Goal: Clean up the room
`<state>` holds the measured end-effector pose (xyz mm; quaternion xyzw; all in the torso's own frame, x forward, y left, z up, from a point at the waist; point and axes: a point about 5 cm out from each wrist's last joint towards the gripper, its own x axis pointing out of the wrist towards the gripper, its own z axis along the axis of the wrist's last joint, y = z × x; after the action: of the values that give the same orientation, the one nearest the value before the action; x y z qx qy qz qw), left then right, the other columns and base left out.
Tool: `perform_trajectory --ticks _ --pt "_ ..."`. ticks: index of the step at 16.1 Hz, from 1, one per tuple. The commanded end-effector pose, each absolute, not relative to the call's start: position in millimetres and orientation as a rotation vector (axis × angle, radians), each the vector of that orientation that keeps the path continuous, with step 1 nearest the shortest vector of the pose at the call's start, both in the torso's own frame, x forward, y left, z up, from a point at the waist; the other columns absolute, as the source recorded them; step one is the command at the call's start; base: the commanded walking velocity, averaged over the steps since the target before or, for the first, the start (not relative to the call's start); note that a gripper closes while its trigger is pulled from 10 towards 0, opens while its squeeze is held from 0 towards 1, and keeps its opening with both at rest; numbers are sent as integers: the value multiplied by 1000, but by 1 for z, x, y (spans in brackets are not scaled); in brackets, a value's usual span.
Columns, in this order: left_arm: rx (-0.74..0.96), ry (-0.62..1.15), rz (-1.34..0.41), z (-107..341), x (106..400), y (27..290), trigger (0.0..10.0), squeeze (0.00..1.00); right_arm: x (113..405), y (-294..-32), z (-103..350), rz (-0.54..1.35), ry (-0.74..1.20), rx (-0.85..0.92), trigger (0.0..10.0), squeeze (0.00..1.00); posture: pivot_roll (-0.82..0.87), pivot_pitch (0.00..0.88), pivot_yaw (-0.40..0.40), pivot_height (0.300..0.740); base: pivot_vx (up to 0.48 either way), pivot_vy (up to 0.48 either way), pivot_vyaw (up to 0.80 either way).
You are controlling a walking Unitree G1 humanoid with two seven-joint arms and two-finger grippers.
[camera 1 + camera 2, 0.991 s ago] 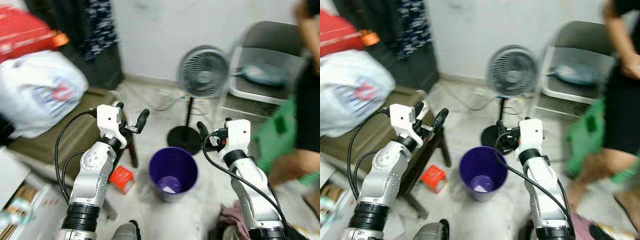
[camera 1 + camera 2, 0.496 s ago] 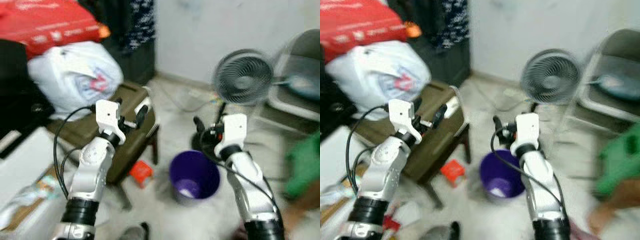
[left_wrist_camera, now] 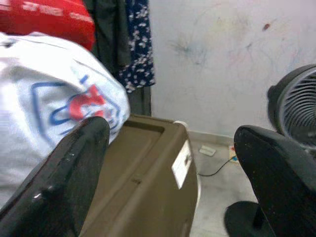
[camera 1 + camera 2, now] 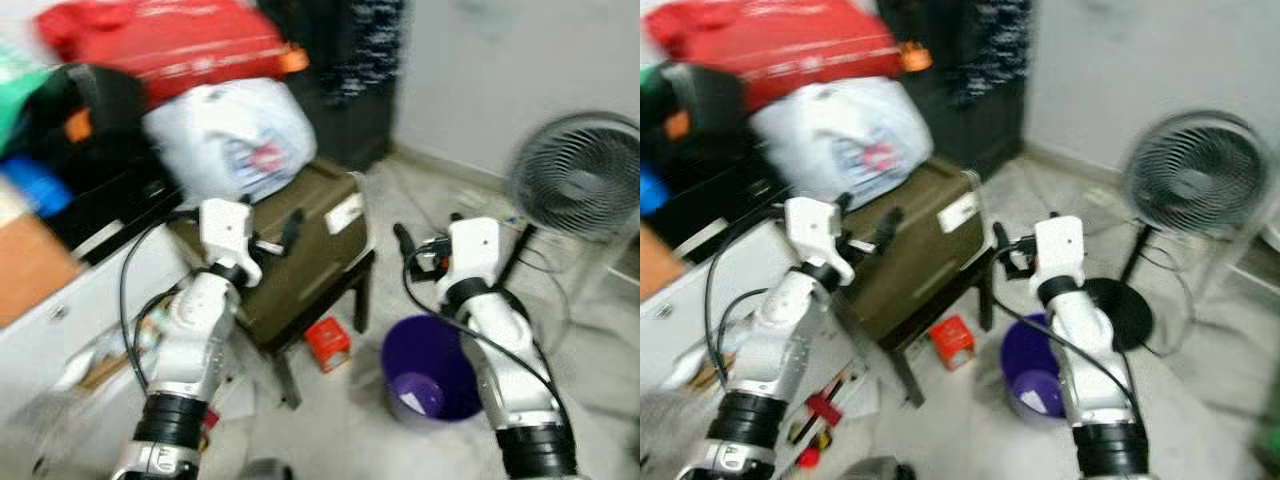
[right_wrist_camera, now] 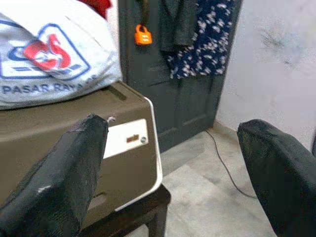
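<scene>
A heap of bags fills the upper left of the head views: a red fabric bag lies on top, with a white plastic sack printed in red and blue below it. The sack rests on an olive-brown plastic storage box that sits on a dark stool. A grey round pedestal fan stands on the pale floor to the right, near the wall. A dark blue floral garment hangs by a dark door with an orange padlock.

A purple plastic bucket stands on the floor between the stool and the fan base, beneath the right arm, holding something pale. A small red carton lies on the floor just beside the stool leg.

The left gripper hovers over the box, fingers spread wide and empty. The right gripper hangs above the bucket, likewise spread apart, grasping nothing.
</scene>
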<state>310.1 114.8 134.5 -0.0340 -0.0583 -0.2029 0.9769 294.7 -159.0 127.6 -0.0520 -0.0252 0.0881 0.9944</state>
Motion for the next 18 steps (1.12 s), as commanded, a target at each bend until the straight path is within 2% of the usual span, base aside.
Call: perform_trajectory --ticks 1,16,18 --pt "-33 -149 -382 143 313 123 10000 0 297 -151 132 202 -70 -99 10000 0 -52 0 46 740 0 0 800" --pt "-25 -156 -375 144 313 123 10000 0 297 -151 132 203 -74 -100 10000 0 -51 0 41 740 0 0 800" --pt "-15 -101 -352 127 300 137 10000 0 291 -156 126 183 -57 -94 10000 0 -48 0 36 740 0 0 800"
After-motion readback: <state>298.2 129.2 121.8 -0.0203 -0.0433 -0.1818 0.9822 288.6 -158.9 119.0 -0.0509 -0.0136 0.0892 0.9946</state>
